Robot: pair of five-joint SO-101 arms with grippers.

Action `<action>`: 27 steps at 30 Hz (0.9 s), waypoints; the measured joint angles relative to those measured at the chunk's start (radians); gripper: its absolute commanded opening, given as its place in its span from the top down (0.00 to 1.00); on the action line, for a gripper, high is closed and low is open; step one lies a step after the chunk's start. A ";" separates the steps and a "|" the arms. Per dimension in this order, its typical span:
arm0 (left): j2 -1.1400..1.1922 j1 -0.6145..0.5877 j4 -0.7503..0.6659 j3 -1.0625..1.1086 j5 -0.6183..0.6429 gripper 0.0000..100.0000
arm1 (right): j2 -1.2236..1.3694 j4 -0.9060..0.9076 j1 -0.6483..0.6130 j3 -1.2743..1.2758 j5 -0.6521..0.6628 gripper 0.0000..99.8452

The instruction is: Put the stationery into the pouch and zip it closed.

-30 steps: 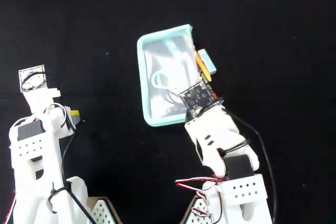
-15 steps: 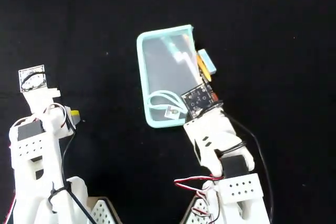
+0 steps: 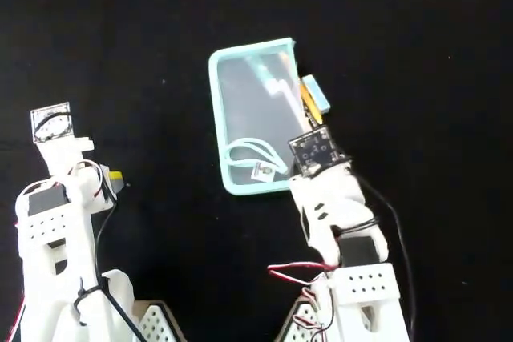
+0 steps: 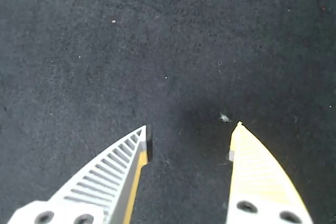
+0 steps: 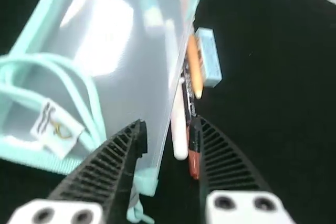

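Straddling the pouch (image 5: 105,40) at its near right edge, the right tool (image 5: 168,125) is spread; the left tool (image 4: 191,135) hangs spread above the bench (image 4: 157,35).

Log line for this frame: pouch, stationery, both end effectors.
pouch: flat on cloth | stationery: beside pouch's edge | right end effector: open, at that edge | left end effector: open over cloth

The pouch (image 3: 250,110) was seen as glossy, clear plastic, edged in mint cloth. The table cover (image 4: 105,51) was shown matt, black and lint-flecked.
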 measured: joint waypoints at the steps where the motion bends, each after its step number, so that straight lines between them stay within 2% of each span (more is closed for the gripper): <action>1: 0.000 0.000 0.000 0.000 0.000 0.74 | 0.002 0.014 -0.002 0.000 0.008 0.85; 7: 0.000 0.000 0.000 0.000 0.000 0.74 | 0.008 0.158 -0.097 0.000 0.071 0.85; 11: 0.000 0.000 0.000 0.000 0.000 0.74 | 0.008 0.262 -0.124 -0.012 0.127 0.85; 15: 0.000 0.000 0.000 0.000 0.000 0.74 | 0.009 0.290 -0.121 -0.109 0.123 0.85; 21: 0.000 0.000 0.000 0.000 0.000 0.74 | 0.011 0.110 -0.112 -0.137 -0.037 0.85; 24: 0.000 0.000 0.000 0.000 0.000 0.74 | 0.011 -0.008 -0.114 -0.066 -0.041 0.85; 27: 0.000 0.000 0.000 0.000 0.000 0.74 | 0.012 -0.051 -0.103 -0.012 0.003 0.85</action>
